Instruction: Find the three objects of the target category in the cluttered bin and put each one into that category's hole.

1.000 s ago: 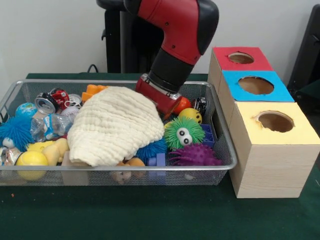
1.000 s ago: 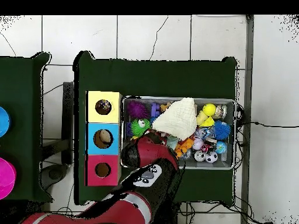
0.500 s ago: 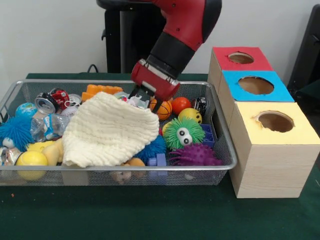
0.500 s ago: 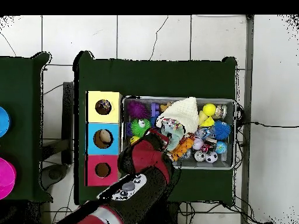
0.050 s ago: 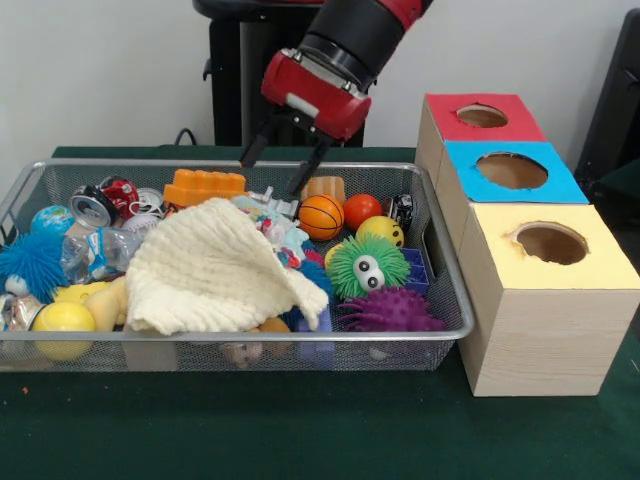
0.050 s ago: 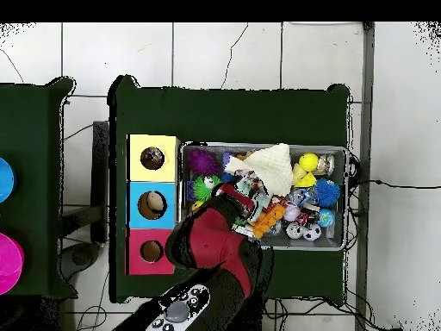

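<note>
Hand (image 5: 280,168) fingers apart above bin (image 5: 60,342); green table (image 5: 300,430); white tiled floor (image 6: 215,52)

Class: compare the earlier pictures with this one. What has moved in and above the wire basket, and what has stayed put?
The hand rose out of the basket, open and empty. The cream cloth was pushed aside and slumped, uncovering the little basketball and orange block. The green fuzzy toy and the three boxes stayed put.

Red-and-black arm (image 5: 345,45) — apparently glossy
</note>
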### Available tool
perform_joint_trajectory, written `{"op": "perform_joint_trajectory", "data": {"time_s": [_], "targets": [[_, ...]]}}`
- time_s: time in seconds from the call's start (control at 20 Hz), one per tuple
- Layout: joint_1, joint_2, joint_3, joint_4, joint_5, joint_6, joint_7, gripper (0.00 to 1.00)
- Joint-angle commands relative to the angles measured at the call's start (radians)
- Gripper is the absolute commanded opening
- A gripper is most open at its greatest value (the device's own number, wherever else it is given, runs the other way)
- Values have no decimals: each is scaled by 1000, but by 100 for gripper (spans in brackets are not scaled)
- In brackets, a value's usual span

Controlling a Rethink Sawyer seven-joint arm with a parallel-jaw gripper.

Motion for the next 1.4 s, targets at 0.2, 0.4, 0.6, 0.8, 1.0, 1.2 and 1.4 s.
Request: {"op": "perform_joint_trajectory", "data": {"time_s": [0.2, 0.4, 0.6, 0.8, 1.0, 1.2, 1.4], "targets": [[-132, 122, 131, -16, 44, -248, 193, 100], [-140, 148, 151, -27, 75, -260, 178, 100], [-152, 55, 196, 4, 39, -133, 147, 100], [-162, -44, 252, 53, 4, -55, 146, 100], [-81, -91, 194, 71, 56, 12, 142, 100], [-39, -87, 163, 65, 82, 33, 153, 100], [-39, -75, 170, 62, 85, 11, 162, 100]]}}
